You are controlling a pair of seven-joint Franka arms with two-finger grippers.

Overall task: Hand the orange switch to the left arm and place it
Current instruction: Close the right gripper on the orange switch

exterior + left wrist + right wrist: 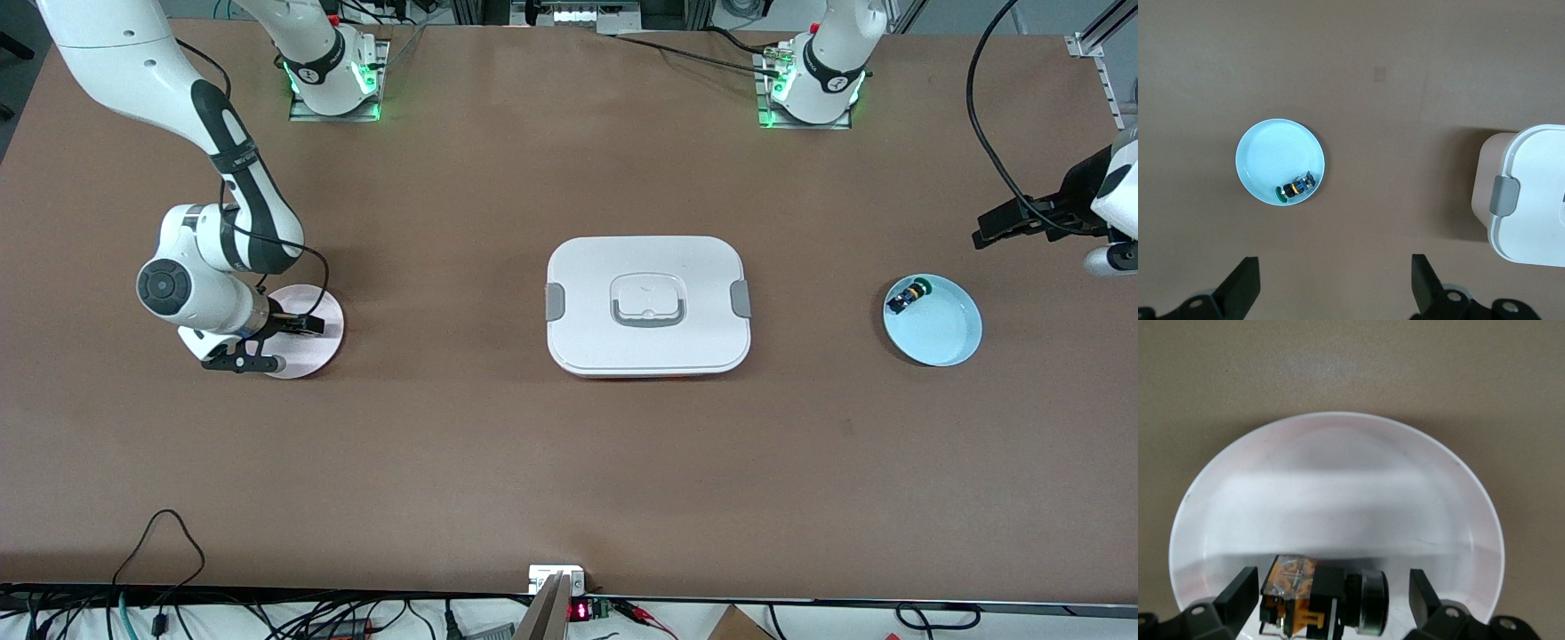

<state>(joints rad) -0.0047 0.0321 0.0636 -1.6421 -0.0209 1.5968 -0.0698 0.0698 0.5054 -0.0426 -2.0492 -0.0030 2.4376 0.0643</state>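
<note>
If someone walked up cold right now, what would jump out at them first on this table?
The big white box at the table's middle. Toward the right arm's end, the right gripper sits low over a pale pink plate, fingers open on either side of the orange switch. Toward the left arm's end, a light blue plate holds a green-capped part, with the left gripper open, high above.

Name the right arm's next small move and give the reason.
Probably close the right gripper: it sits low in the pink plate with open fingers either side of the orange switch, nothing gripped yet. The left gripper waits open above the blue plate.
</note>
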